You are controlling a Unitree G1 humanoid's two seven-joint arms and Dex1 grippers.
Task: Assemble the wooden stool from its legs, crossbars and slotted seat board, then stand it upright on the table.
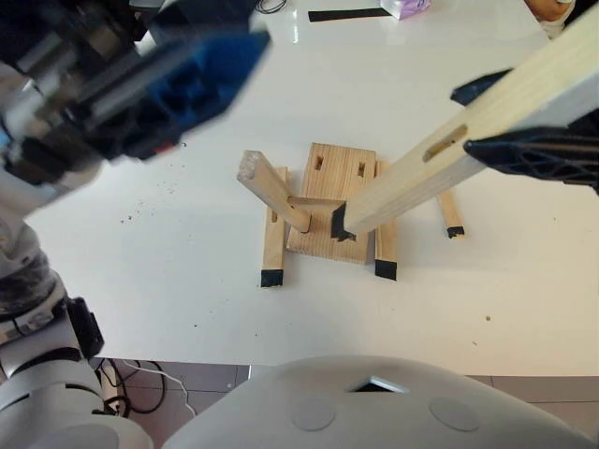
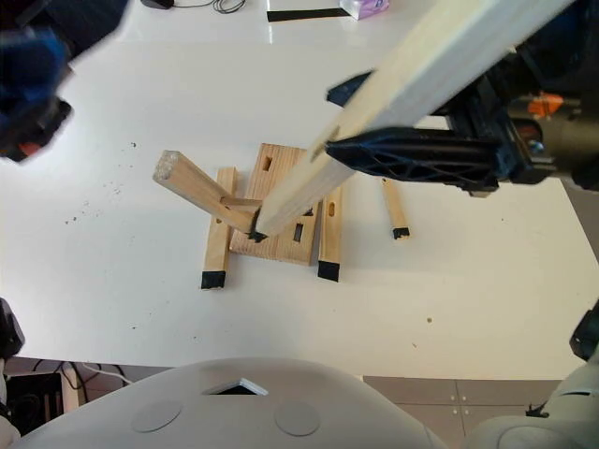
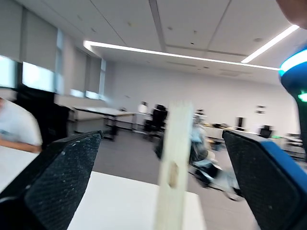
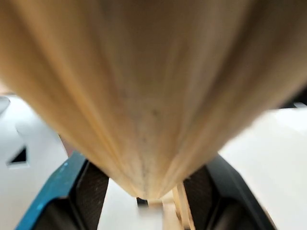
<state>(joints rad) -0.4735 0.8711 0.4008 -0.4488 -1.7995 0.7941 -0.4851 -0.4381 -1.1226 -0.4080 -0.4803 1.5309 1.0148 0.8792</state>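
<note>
The left gripper (image 1: 211,94) hangs high, fingers spread wide and empty. On the table (image 1: 140,271) the seat board (image 1: 329,178) lies flat, with a tilted leg (image 1: 270,190) at its left. The right gripper (image 1: 468,122) clamps a second leg (image 1: 412,182), whose black tip is down at the board's near edge.

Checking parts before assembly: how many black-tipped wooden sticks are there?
4. The held stick in the right gripper, above the seat board; a left stick and a right stick lie flat beside the board; a far stick lies farther right. The tilted stick hides its lower end.
</note>
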